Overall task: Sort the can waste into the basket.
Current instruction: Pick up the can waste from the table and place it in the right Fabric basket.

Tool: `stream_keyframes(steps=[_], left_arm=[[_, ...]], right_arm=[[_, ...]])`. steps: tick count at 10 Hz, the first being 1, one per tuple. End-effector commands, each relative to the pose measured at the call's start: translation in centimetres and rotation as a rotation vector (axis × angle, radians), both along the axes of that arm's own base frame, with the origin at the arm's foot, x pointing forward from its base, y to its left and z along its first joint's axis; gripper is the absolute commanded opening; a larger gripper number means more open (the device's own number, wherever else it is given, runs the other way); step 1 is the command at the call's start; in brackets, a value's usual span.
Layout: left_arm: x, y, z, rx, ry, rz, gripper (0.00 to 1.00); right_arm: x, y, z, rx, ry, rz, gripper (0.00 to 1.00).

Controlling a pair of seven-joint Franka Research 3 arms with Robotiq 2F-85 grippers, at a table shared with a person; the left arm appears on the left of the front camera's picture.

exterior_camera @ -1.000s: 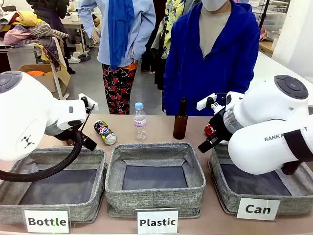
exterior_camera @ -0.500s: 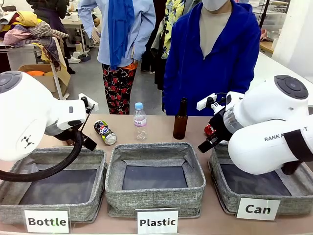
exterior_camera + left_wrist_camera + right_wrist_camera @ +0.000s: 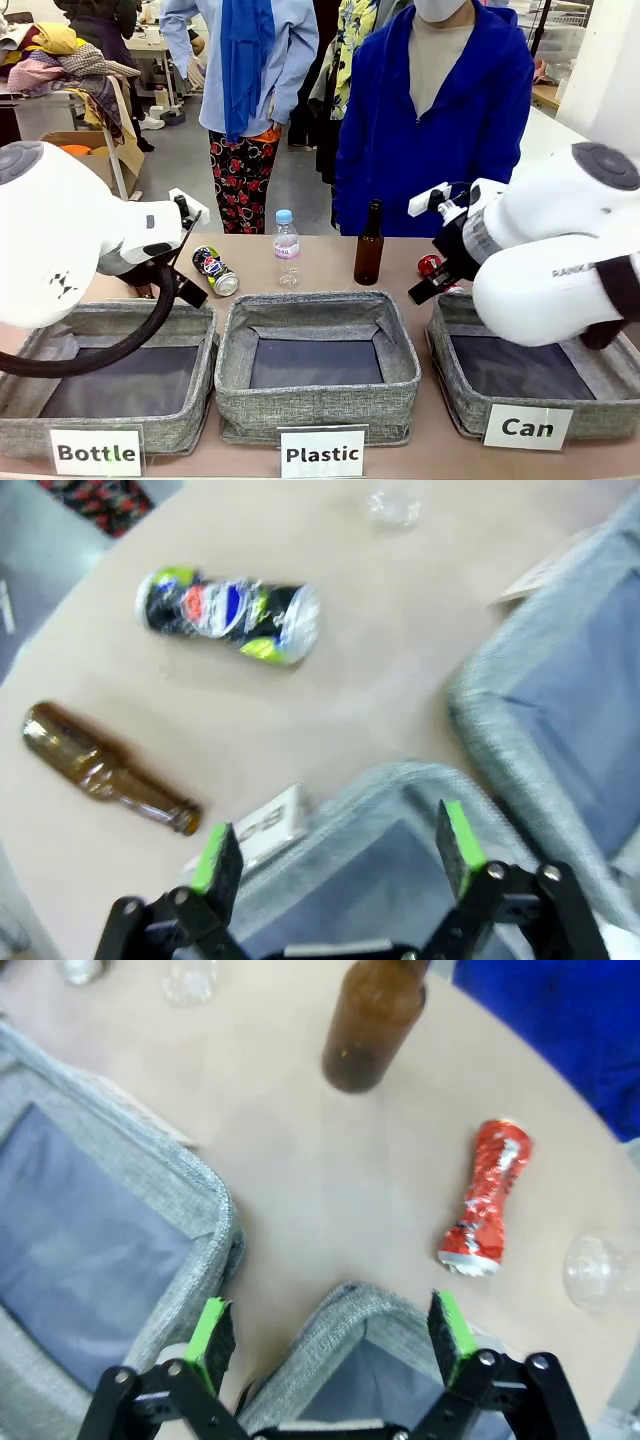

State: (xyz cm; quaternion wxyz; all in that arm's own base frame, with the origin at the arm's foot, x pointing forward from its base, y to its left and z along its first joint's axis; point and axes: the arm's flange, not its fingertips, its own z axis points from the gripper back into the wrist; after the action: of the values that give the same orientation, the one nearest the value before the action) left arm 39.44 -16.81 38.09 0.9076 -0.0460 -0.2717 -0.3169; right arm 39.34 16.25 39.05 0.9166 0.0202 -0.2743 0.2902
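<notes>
Tan table (image 3: 325, 270); basket (image 3: 455, 400) at right edge; cluttered workroom (image 3: 170, 160) behind; both jaws spread.

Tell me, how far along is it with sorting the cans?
Nothing looks done: the visible floor of the Can basket is bare. Nothing is in hand: both arms' jaws stand open and empty. Left to do: the dark can and the crushed red can, both lying on the table.

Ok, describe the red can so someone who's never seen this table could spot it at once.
Find the grey basket carded "Can", rightmost of three in the front view. Just past its far left corner, right of the upright brown bottle, lies the red can. It alone is bright red and crushed; the other can is dark.
</notes>
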Motion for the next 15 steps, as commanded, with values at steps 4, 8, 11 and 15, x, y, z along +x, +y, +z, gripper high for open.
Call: stream_keyframes(steps=[4, 8, 11, 15], left_arm=[[-5.5, 3.4, 9.9, -0.392, 0.339, -0.265, 1.00], [-7.9, 16.0, 12.7, -0.736, 0.356, -0.256, 1.00], [-8.1, 23.3, 9.3, -1.025, 0.304, 0.022, 1.00], [-9.5, 28.7, 5.8, -1.273, 0.220, 0.310, 1.00]], right_arm=[[-6.8, -6.2, 10.7, 0.430, 0.215, 0.005, 1.00], [-11.2, -18.7, 13.0, 0.806, 0.199, -0.125, 1.00], [-12.8, -27.5, 10.8, 1.003, 0.158, -0.348, 1.00], [-13.5, -34.9, 6.7, 1.170, 0.164, -0.653, 1.00]])
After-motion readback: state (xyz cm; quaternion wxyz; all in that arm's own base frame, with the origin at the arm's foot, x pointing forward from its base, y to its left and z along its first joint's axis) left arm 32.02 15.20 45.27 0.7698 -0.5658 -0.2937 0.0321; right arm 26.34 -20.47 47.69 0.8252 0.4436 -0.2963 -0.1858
